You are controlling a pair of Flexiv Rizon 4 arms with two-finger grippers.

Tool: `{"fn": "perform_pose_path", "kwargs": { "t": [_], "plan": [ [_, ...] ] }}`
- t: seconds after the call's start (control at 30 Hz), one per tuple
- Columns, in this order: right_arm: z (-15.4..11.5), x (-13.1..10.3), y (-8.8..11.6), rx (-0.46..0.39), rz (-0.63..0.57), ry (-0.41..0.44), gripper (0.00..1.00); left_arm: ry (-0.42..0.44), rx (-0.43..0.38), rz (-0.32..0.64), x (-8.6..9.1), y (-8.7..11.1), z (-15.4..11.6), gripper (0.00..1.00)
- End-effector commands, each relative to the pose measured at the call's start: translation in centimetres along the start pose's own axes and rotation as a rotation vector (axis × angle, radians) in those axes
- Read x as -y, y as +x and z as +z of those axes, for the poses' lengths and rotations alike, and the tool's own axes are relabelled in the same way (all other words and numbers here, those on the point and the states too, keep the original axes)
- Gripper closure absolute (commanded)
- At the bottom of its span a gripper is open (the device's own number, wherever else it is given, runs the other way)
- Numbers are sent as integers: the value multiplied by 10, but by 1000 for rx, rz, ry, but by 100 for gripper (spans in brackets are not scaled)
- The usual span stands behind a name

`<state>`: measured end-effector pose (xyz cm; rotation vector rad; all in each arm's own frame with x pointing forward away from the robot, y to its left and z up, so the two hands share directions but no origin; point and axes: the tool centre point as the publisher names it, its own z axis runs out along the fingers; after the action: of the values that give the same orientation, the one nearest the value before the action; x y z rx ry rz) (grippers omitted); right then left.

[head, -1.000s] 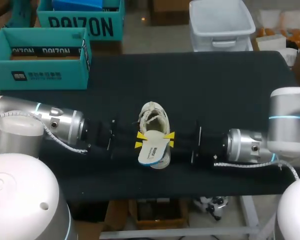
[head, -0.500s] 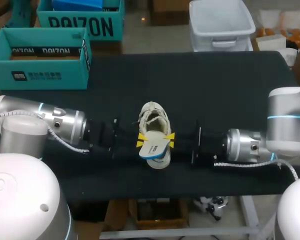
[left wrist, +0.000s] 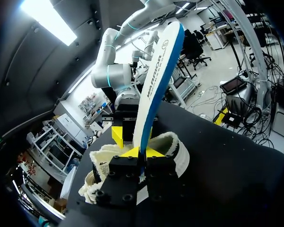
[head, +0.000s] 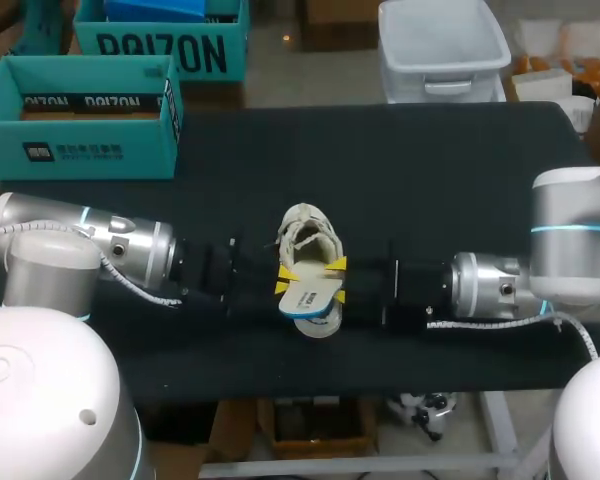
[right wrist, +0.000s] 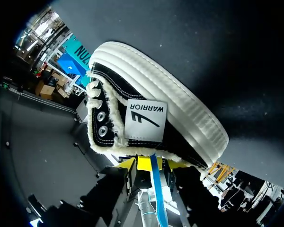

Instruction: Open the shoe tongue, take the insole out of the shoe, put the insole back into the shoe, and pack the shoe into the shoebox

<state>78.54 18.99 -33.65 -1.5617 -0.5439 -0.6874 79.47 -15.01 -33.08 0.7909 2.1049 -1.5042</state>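
2 grippers flank the shoe (head: 308, 238) near the counter's (head: 430, 170) middle, its toe toward the far edge. The left gripper (left wrist: 143, 152) is clamped on the upright insole (left wrist: 156, 80), whose lower end is at the shoe's opening. The right gripper is opening. The open shoebox (head: 80, 115) sits at the far-left corner.

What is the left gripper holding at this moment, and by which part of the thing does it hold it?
The insole, gripped at its lower end by the left gripper, just above the shoe.
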Motion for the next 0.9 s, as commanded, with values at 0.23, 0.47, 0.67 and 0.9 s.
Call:
{"fn": "perform_pose_path", "kwargs": {
  "t": [0.23,0.47,0.67,0.9],
  "plan": [
    [-7,26,2,42,-3,-77,37,2,15,-5,-2,2,1,100],
    [-4,26,1,62,-9,-68,99,-2,15,-6,-1,2,3,100],
    [-3,24,-4,73,-15,-59,100,-2,16,-8,4,0,1,100],
    [-3,23,-6,68,-23,-54,100,36,24,9,17,0,-4,62]
  ]
}}
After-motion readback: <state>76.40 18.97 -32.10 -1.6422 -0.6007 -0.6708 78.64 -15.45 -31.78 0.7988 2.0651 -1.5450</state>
